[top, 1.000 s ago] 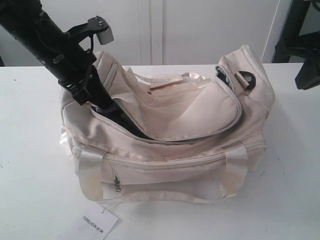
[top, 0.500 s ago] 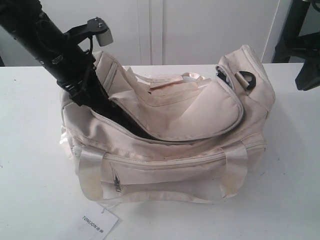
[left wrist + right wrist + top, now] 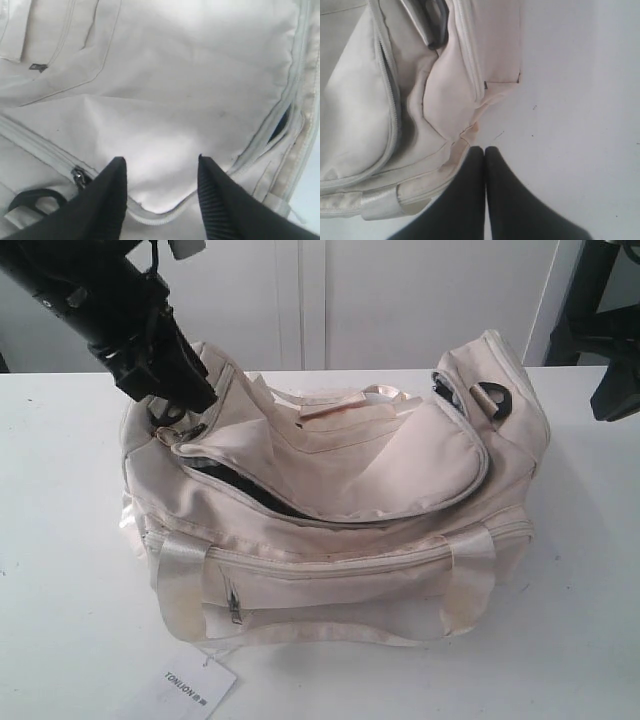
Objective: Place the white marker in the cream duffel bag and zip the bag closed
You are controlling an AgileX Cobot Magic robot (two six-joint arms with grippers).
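Observation:
The cream duffel bag (image 3: 340,540) lies on the white table, its curved top flap unzipped and a dark gap (image 3: 240,490) showing along the zipper. The white marker is hidden from every view. My left gripper (image 3: 178,398) hangs just above the bag's left end. In the left wrist view it (image 3: 161,159) is open and empty over the flap (image 3: 175,90), near a zipper pull (image 3: 80,177). My right gripper (image 3: 484,149) is shut on nothing, high over the table beside the bag's end (image 3: 445,100).
A white paper tag (image 3: 190,685) lies on the table (image 3: 60,540) in front of the bag. A black D-ring (image 3: 495,398) sits on the bag's right end. The right arm's dark body (image 3: 615,390) stands at the far right edge.
My left arm has pulled up and out of the bag's opening toward the upper left. The flap has settled lower over the gap. The right arm has not moved.

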